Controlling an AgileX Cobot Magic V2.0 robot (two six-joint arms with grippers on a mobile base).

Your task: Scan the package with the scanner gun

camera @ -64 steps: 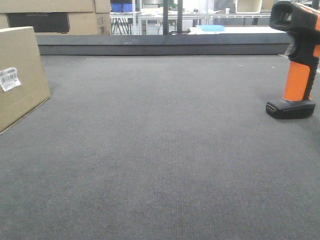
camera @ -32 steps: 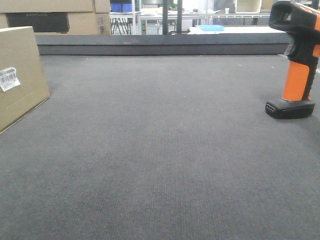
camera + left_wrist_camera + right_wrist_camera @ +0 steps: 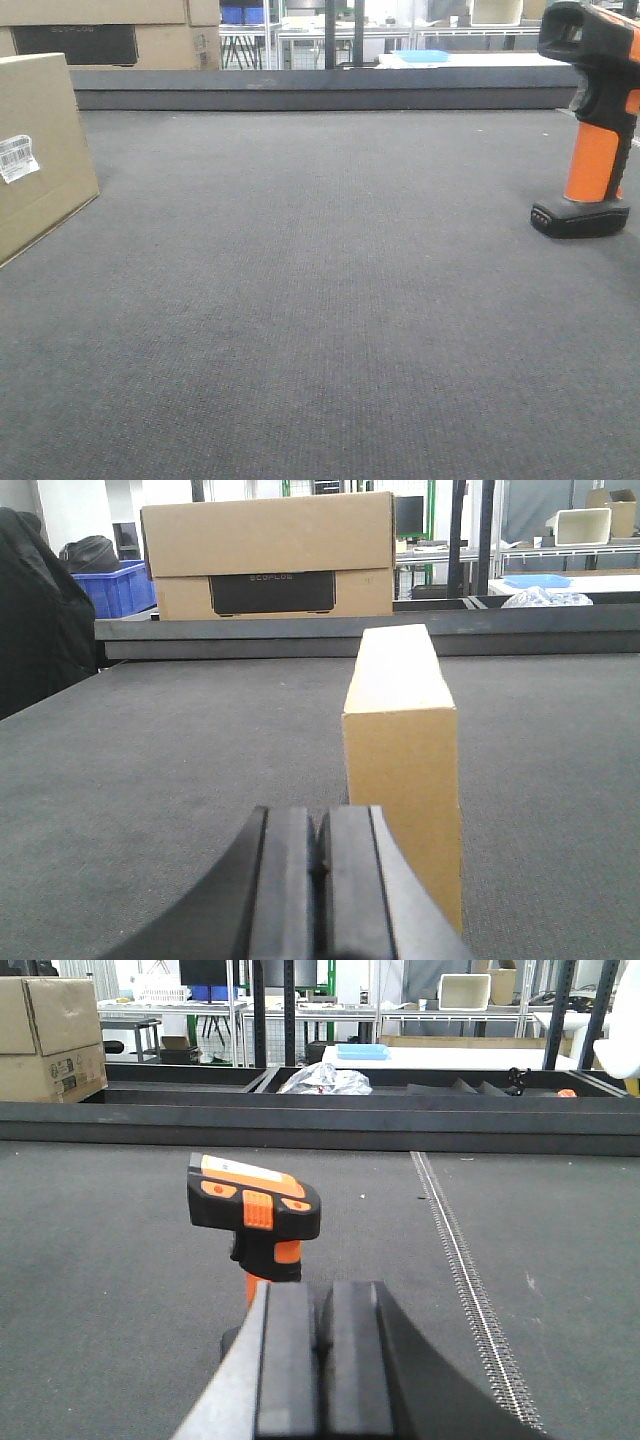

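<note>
We list a dark grey mat (image 3: 330, 300) as the work surface, with a raised dark ledge (image 3: 320, 92) along its far edge. Item one, the package (image 3: 40, 150): a plain tan box standing on the mat at the far left of the front view, a small white barcode label (image 3: 17, 157) on the face turned toward the middle of the mat. In the left wrist view we see it end-on, upright and narrow, just beyond our left gripper (image 3: 320, 880) and slightly to its right; we cannot tell whether the two touch. That gripper's fingers (image 3: 285, 880) are pressed together with nothing between them. Item two, the scanner (image 3: 592, 120): standing upright on its flat black foot at the far right of the front view, orange stem, black head cut off by the right edge. In the right wrist view its head faces left, orange buttons on top, directly ahead of our right gripper (image 3: 320, 1370), whose fingers (image 3: 288, 1360) are likewise closed on nothing. Package and scanner stand well apart, on opposite sides of the mat. Beyond the ledge we note a larger cardboard box (image 3: 268, 555) with a dark panel, a blue bin (image 3: 110, 588), and shelving.
</note>
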